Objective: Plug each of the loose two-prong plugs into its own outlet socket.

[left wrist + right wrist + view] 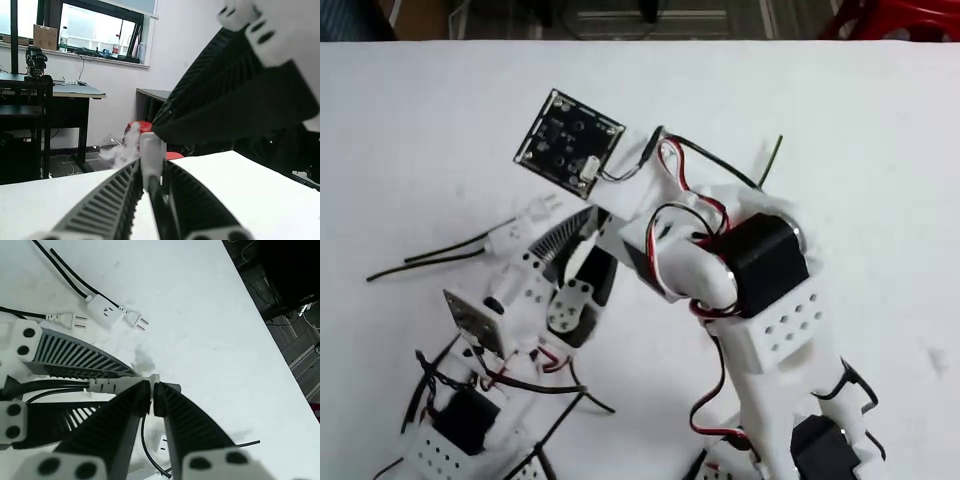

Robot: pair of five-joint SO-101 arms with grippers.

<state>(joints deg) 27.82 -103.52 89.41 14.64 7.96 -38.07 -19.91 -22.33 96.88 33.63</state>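
Note:
A white two-prong plug (pixel 151 150) on a black cable is clamped between my left gripper's (pixel 150 172) ribbed fingers. My right gripper (pixel 151 388) comes at it from the side, its fingertips pinched on the plug's front end (pixel 154 379). In the high view the two grippers come together near the table's middle (pixel 592 228). The black square circuit board (pixel 570 143) on my right arm sits just beyond them. More loose white plugs (pixel 65 318) (pixel 136 319) and a white connector block (pixel 106 313) lie on the table beside the left gripper's fingers (pixel 75 352).
Black cables (pixel 430 255) trail toward the table's left side. Red and black arm wires (pixel 685 195) loop over the right arm near the board. A white outlet socket on a cable lies under my right gripper. The white table (pixel 860 130) stretches away on the right.

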